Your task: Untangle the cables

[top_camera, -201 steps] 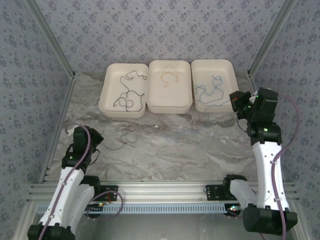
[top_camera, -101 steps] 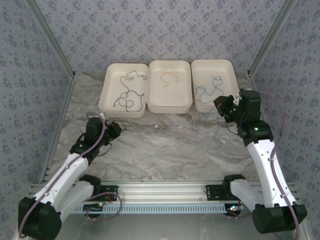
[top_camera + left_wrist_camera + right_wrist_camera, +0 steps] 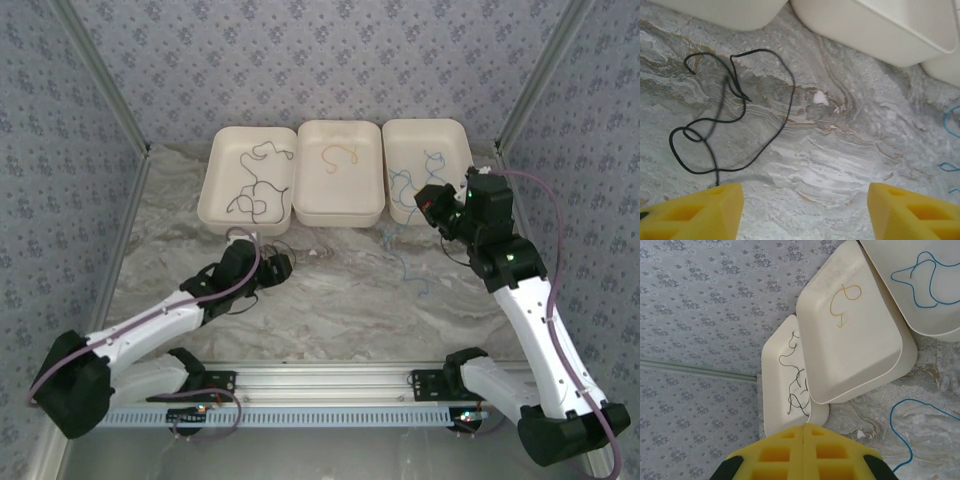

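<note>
table (image 3: pixel 850 150): smooth, marble-look stone, faint sheen
trays (image 3: pixel 340 212): white, matt plastic
fingers (image 3: pixel 695 212): yellow, matt plastic
black cable (image 3: pixel 791 100): thin, matt sheath

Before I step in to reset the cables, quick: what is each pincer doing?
Left pincer: open, holding nothing.
Right pincer: closed; whether it pinches the blue cable cannot be told.

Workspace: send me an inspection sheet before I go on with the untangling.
Surface: marble table, three white trays at its far edge.
Job's things: black cable, orange cable and blue cable, one per tray; loose black cable and loose blue cable on the table.
Clutter: small white fleck, unclear what.
Grippers: left tool open, loose black cable just ahead; right tool shut.
Cables: purple-grey arm cables along both arms.
Surroundings: patterned walls, metal frame.
</note>
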